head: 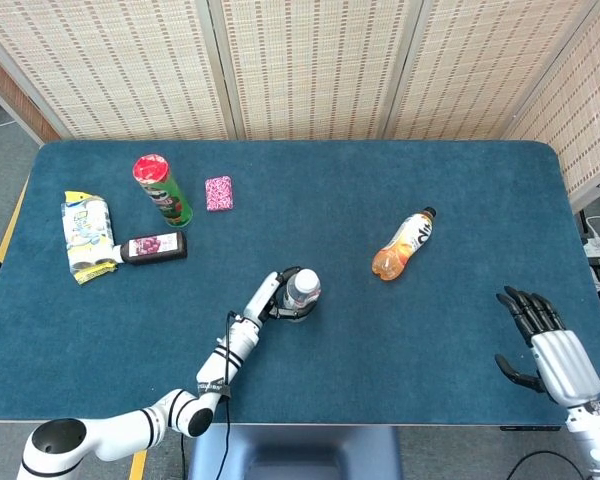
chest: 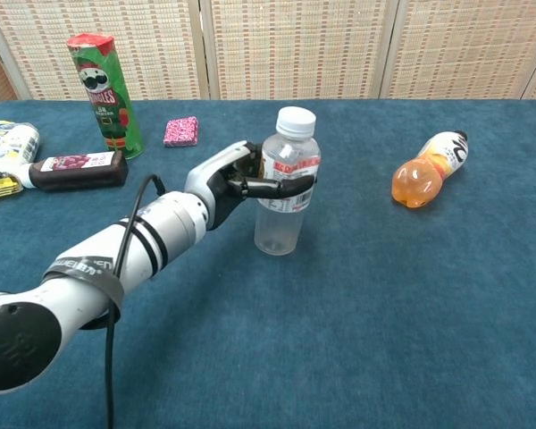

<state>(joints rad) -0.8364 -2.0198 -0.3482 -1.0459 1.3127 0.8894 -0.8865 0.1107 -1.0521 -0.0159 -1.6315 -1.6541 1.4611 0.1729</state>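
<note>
Chest view: clear plastic water bottle with white cap and red label point(chest: 285, 183), upright near table centre, looks empty | left hand point(chest: 235, 181) at its 9 o'clock, fingers point(chest: 281, 188) wrapped round the label band | right hand point(head: 552, 350) seen only in the head view, well apart, fingers spread, holding nothing.
</note>
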